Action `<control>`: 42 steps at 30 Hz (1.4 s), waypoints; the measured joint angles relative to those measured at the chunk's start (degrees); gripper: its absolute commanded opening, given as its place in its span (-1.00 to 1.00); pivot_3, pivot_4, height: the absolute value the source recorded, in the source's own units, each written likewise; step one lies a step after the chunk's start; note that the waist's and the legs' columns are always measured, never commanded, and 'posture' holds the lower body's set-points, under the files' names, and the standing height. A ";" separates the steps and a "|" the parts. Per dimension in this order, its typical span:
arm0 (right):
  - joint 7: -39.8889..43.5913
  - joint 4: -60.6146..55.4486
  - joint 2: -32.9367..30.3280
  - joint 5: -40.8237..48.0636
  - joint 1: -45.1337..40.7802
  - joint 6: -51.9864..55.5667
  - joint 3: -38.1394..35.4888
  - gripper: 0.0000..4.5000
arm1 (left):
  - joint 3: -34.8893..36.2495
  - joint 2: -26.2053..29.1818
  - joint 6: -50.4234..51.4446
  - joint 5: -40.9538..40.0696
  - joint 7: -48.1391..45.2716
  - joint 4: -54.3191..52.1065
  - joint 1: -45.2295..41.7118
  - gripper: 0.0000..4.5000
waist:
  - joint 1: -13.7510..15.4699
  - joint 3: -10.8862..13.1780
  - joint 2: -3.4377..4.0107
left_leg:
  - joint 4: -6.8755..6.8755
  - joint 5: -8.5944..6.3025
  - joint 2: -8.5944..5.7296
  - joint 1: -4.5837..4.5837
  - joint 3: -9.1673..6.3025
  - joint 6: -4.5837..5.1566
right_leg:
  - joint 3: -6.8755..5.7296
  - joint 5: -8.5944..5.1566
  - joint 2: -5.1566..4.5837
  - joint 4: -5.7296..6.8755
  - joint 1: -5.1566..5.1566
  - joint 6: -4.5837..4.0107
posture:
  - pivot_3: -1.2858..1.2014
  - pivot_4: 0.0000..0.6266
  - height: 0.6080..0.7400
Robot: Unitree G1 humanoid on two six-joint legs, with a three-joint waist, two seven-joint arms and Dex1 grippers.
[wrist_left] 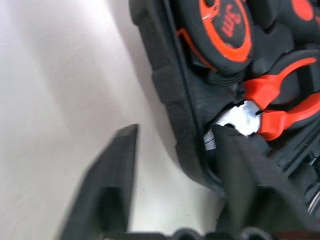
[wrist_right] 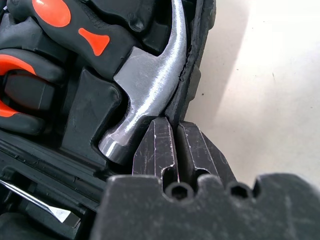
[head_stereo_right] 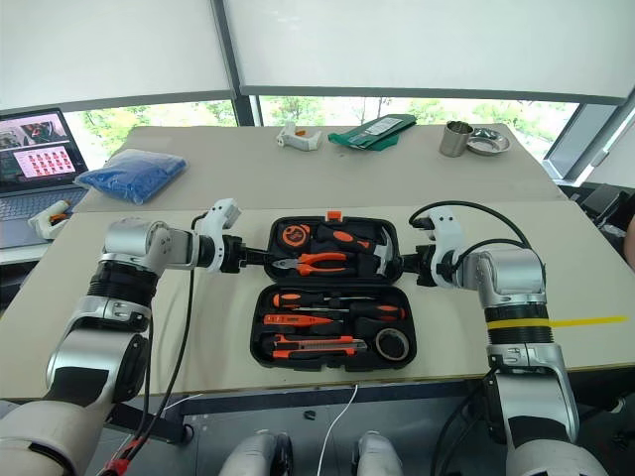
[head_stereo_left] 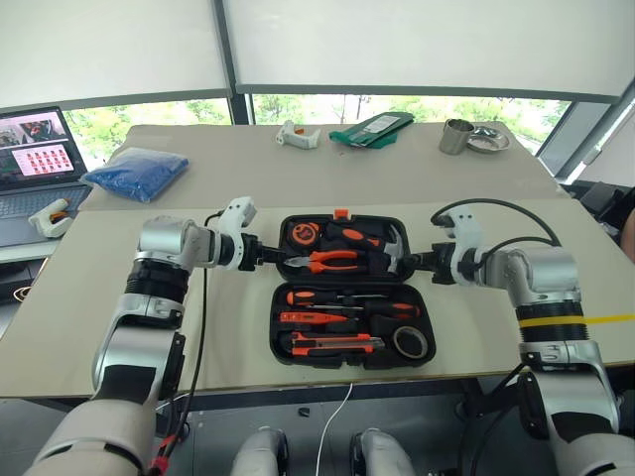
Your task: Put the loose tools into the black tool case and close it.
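The black tool case (head_stereo_left: 279, 327) lies open on the table in front of me. Its near half holds the loose tools: orange-and-black screwdrivers (head_stereo_left: 347, 298), a thin orange tester (head_stereo_left: 317, 317), a utility knife (head_stereo_left: 332, 344) and a tape roll (head_stereo_left: 410, 342). The far half carries a tape measure (head_stereo_left: 301, 234), pliers (head_stereo_left: 332, 260) and a hammer (wrist_right: 150, 85). My left gripper (wrist_left: 175, 132) is open and straddles the far half's left rim, one finger outside and one inside. My right gripper (wrist_right: 175, 122) is shut, its tips against the far half's right rim beside the hammer head.
A laptop (head_stereo_left: 35, 159) and a white object (head_stereo_left: 50, 218) sit at far left. On the rear table lie a blue bag (head_stereo_left: 136, 171), a white part (head_stereo_left: 298, 134), a green item (head_stereo_left: 372, 129), a metal cup (head_stereo_left: 456, 136) and a dish (head_stereo_left: 488, 139).
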 measured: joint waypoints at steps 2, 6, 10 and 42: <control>-0.02 -0.18 0.01 0.01 0.21 -0.14 0.00 -1.00 | 0.06 -0.45 -0.18 -0.31 -0.26 0.00 -0.01 -0.89 | 0.00 0.00 0.00 | 0.00 0.00 0.00 0.00 0.00 0.00 | 0.00 0.00 0.00 0.01 0.00 0.00 | 0.03 -0.52 1.00; -0.09 -0.46 0.03 0.01 0.46 -0.43 -0.01 -1.00 | 0.44 -0.68 -0.16 -0.41 -0.34 0.00 0.00 -0.98 | 0.01 0.00 0.00 | 0.00 0.00 0.00 0.02 -0.01 0.00 | 0.00 0.00 0.00 0.03 0.01 0.00 | 0.03 -0.52 1.00; -0.01 -0.90 0.04 0.01 1.04 -1.53 -0.06 -1.00 | 1.83 -1.06 -0.40 -0.95 -0.40 -0.05 0.45 -0.98 | 0.01 0.00 0.00 | 0.00 0.00 0.00 0.02 0.00 0.00 | 0.01 0.00 0.00 0.02 0.01 0.01 | 0.03 -0.52 1.00; -17.03 13.00 -17.77 -37.85 36.50 -116.29 5.55 0.07 | 7.28 12.21 -96.96 7.57 -20.25 -1.11 39.23 0.39 | 0.96 0.05 -0.02 | -0.08 -0.01 0.10 0.35 0.27 -0.02 | 0.09 -0.29 -0.21 -0.08 0.18 0.24 | 0.03 -0.52 1.00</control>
